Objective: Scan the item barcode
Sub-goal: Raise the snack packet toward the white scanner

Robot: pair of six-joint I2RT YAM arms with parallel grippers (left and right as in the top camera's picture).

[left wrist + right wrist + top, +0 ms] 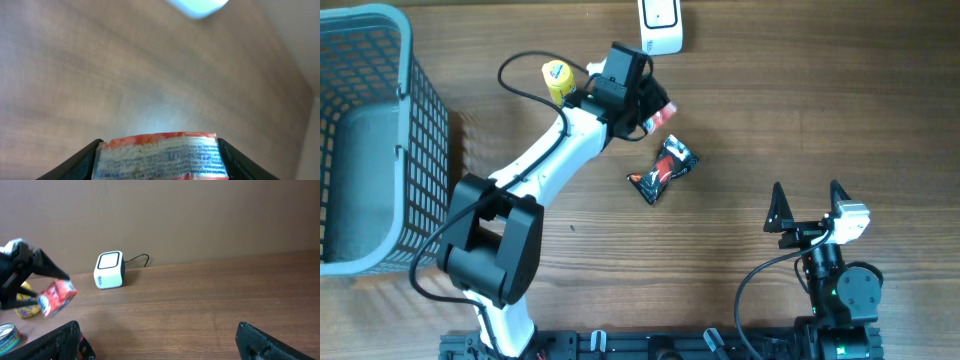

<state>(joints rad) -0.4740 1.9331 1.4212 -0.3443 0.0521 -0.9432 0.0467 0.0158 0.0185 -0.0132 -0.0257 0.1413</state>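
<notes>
a grey basket (425, 130) stood far left, a yellow tub (557, 80) beside my arm. my left jaws gripped the red packet (159, 155) above the counter (770, 100), near the white scanner (660, 25). a dark packet (662, 170) lay close by. my right jaws gaped wide, empty.

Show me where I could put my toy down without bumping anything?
Bare wood lies right of the scanner, as far as the right gripper. Crowded: around the left gripper holding the red packet, between the yellow item and dark packet.

Red-white packet (663, 117); black-red pouch (662, 170); white scanner (660, 25); yellow item (557, 80); grey-blue mesh basket (425, 150); brown wood-grain table (790, 100).
</notes>
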